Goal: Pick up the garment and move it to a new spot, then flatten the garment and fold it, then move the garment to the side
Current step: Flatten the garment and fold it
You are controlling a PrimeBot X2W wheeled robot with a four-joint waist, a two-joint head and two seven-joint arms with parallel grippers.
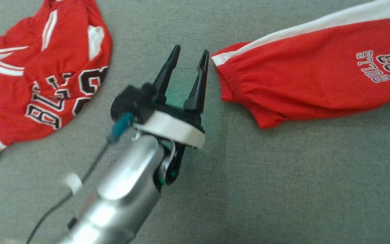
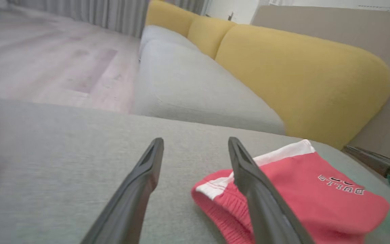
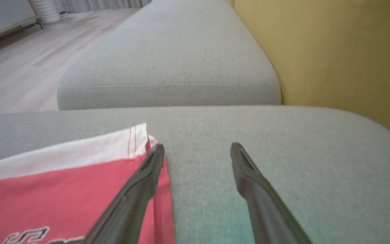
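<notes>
- Left gripper (image 1: 191, 51) sat mid-frame in the head view, its two dark fingers apart and clamped on nothing, pointing up the frame over the bare grey sofa seat (image 1: 249, 189).
- Red shorts (image 1: 310, 78), which I took for the garment in hand, lay flat at upper right. Their elastic waistband was just beside the fingertip nearer frame right, without touching it. A crumpled red jersey (image 1: 46, 78) lay well apart at upper left, likely kept out of the way.
- From the left wrist view the same gripper (image 2: 195, 139) showed its fingers spread over grey cloth, with the shorts (image 2: 300, 193) at lower right, partly behind one finger. They looked doubled over and smooth, so I judged the fold done and only the move aside left.
- In the right wrist view the right gripper (image 3: 197, 145) was likewise apart and empty. The shorts (image 3: 63, 193) lay at lower left, their white-striped edge behind the finger on the frame's left. One arm at each end of the garment would suit a two-handed carry along the seat below the yellow back cushion (image 3: 333, 51).
</notes>
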